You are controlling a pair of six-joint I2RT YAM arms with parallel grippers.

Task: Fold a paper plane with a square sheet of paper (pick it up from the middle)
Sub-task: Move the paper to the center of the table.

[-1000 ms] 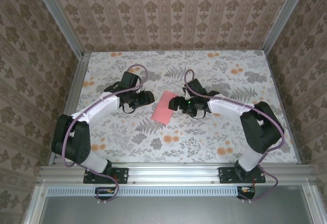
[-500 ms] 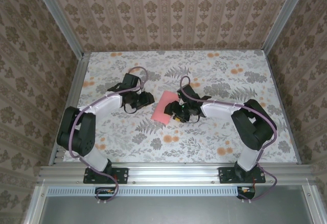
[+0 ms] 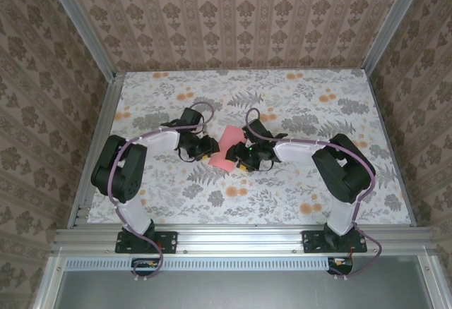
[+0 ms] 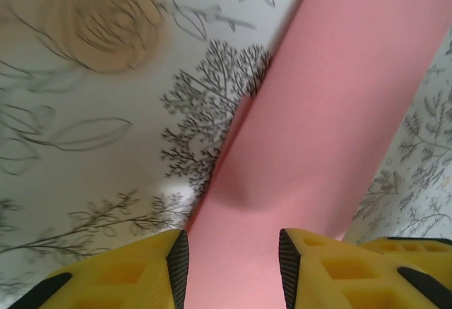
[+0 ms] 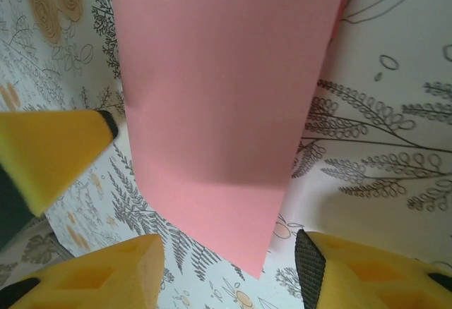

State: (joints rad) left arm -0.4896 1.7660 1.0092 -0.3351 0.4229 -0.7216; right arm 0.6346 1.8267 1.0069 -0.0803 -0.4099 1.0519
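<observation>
The square sheet of paper (image 3: 227, 147) lies as a narrow pink rectangle on the flowered table (image 3: 296, 189), between my two grippers. My left gripper (image 3: 206, 148) sits at its left edge. In the left wrist view the paper (image 4: 318, 111) runs under the gap of the left gripper (image 4: 232, 270), whose yellow fingers (image 4: 141, 274) stand apart over it. My right gripper (image 3: 242, 159) is at the paper's near right edge. The right gripper (image 5: 229, 274) is open, with a corner of the paper (image 5: 219, 97) pointing into its gap. The paper bends slightly near both grippers.
A yellow finger of the left gripper (image 5: 53, 150) shows at the left of the right wrist view. Aluminium rails (image 3: 233, 237) and patterned walls (image 3: 233, 20) enclose the table. Both arms' elbows are folded back toward the near edge.
Both grippers have closed in on the paper from either side, and their jaws have narrowed. The left arm's elbow has swung inward. The paper has stayed in place.
</observation>
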